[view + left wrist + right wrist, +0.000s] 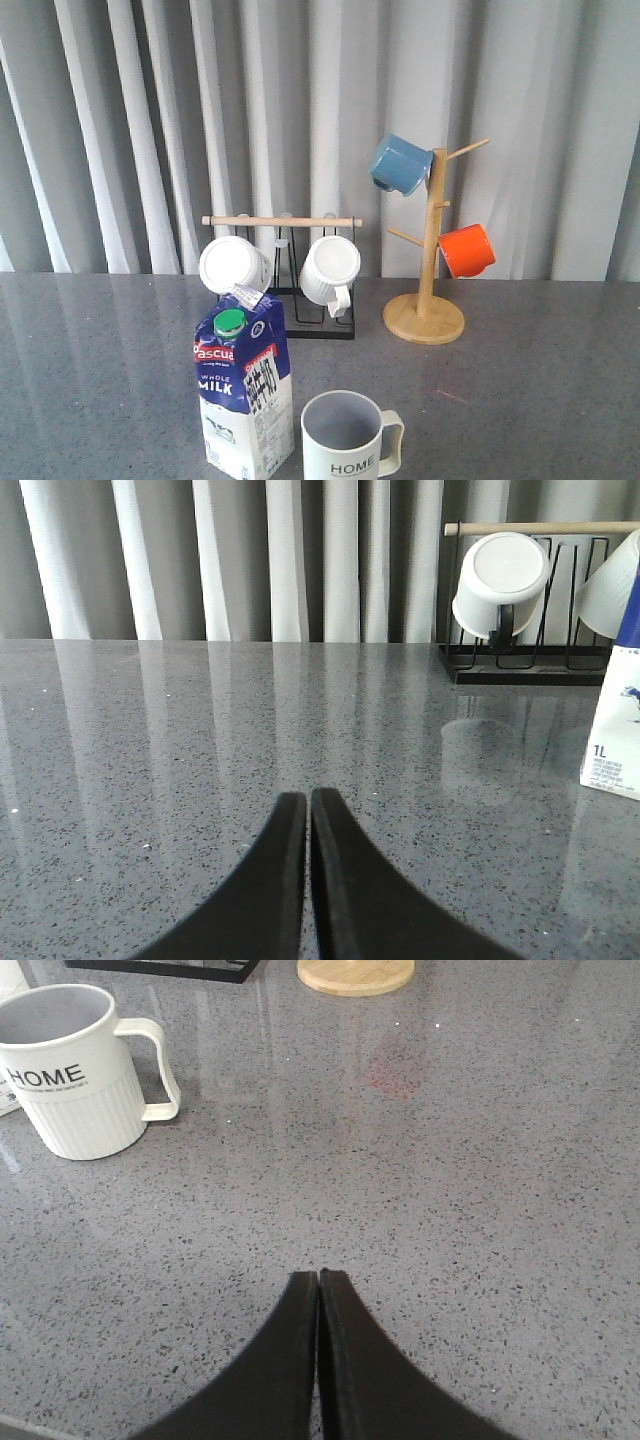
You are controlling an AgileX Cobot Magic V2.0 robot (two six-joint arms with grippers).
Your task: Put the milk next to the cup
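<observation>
The blue and white milk carton [245, 393] with a green cap stands upright near the front of the grey table, just left of the cream ribbed "HOME" cup [345, 440]. A small gap lies between them. The carton's lower edge shows in the left wrist view [618, 720]. The cup shows in the right wrist view [75, 1070], handle pointing right. My left gripper [308, 798] is shut and empty over bare table, apart from the carton. My right gripper [318, 1276] is shut and empty, well apart from the cup. Neither gripper shows in the front view.
A black wire rack with a wooden bar [282, 221] holds two plain white mugs [233, 265] behind the carton. A wooden mug tree [428, 250] at the back right carries a blue mug [400, 165] and an orange mug [467, 250]. Grey curtains hang behind the table.
</observation>
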